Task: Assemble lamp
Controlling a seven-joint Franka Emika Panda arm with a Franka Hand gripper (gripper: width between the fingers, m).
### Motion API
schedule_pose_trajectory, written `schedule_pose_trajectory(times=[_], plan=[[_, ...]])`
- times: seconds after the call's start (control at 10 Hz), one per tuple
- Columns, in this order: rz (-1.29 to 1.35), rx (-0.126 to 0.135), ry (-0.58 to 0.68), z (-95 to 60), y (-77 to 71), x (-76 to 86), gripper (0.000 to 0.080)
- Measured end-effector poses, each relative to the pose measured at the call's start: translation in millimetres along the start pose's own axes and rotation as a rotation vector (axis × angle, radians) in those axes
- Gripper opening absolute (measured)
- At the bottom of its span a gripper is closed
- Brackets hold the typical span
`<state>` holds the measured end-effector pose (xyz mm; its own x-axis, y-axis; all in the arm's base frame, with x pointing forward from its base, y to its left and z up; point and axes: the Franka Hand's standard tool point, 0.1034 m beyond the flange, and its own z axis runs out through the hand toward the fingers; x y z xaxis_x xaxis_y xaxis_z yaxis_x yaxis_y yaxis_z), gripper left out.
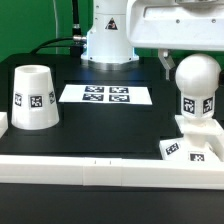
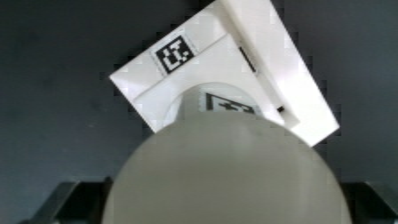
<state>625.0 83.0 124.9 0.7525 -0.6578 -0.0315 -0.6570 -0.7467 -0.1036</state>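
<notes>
lamp bulb [image 1: 197,78] stands upright on the lamp base [image 1: 203,133], seated at its middle, at the exterior view's right and close to the white front rail [image 1: 90,165] of the black table [image 1: 110,125]. you can read a tag on the bulb's neck and two more on the base's front edge. the gripper [image 1: 193,66] hangs directly above, with its fingers wide and straddling the upper part of the bulb. the finger [image 1: 165,62] on the exterior view's left shows a thin dark gap between itself and the bulb's side, but note it as most likely touching. the other finger is cut by the picture's edge, and you cannot tell its contact from there. in the wrist view the bulb fills the foreground, pale and blurred. the square base shows beyond it, set corner-on, with one tag sharp on its flat face. a dark finger tip [image 2: 75,200] sits at the bulb's flank, too dim to judge further. the lamp shade [image 1: 32,97] rests mouth-down on the table at the exterior view's left, well apart from the bulb and base, tag facing you. the marker board [image 1: 105,95] lies flat between them, toward the back, in front of the robot pedestal [image 1: 108,38]
</notes>
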Motion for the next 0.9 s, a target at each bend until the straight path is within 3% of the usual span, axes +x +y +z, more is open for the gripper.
schedule_pose_trajectory(times=[0.2,0.7,0.9], plan=[[0.111,0.002,-0.002,0.1,-0.5,-0.6,0.0577],[0.629,0.036,-0.049,2.3,-8.2,-7.9,0.0577],[0.817,0.062,-0.080,3.5,-11.0,-9.0,0.0577]])
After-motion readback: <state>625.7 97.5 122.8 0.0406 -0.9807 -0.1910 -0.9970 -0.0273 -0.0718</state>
